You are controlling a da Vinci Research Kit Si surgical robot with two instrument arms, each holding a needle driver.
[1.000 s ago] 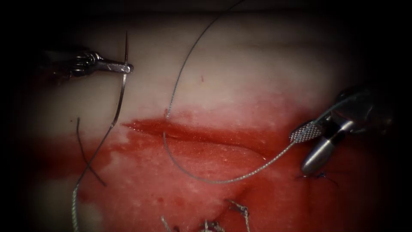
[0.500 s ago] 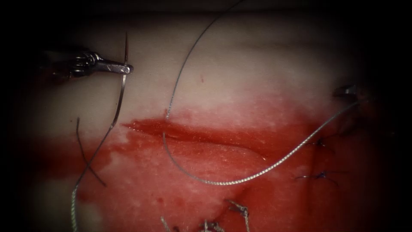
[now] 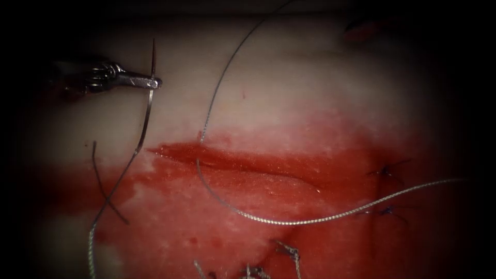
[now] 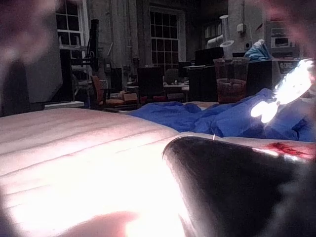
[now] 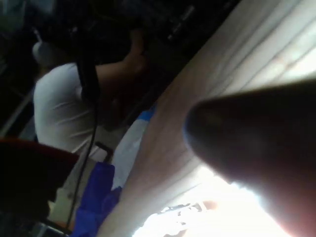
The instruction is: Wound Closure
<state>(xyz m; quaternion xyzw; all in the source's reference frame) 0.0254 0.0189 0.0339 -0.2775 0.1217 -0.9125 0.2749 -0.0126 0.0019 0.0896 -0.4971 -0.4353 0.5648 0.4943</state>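
Note:
My left tool [image 3: 153, 81] reaches in from the left, above the tissue [image 3: 310, 88] and left of the cut [image 3: 232, 161]. Its jaws are shut on the curved needle [image 3: 148, 108], about a third of the way down from the point. The point stands up and the body curves down toward the cut's left end. The needle is clear of the tissue. Thread [image 3: 289, 222] comes out at the cut, sweeps down and runs off to the right. Another strand of it [image 3: 222, 77] rises from just above the cut. The needle's tail thread [image 3: 92, 237] trails down at the left.
Red fluid [image 3: 248, 201] covers the tissue around and below the cut. Two dark tied stitches [image 3: 386, 171] sit at the right. Cut ends of thread [image 3: 289, 252] lie at the bottom, and a loose dark piece [image 3: 101, 186] lies at the left.
The right tool, open beside the thread at the right a second ago, has drawn back out of the endoscope view. The thread's right part now lies lower. The left tool and needle have held still.

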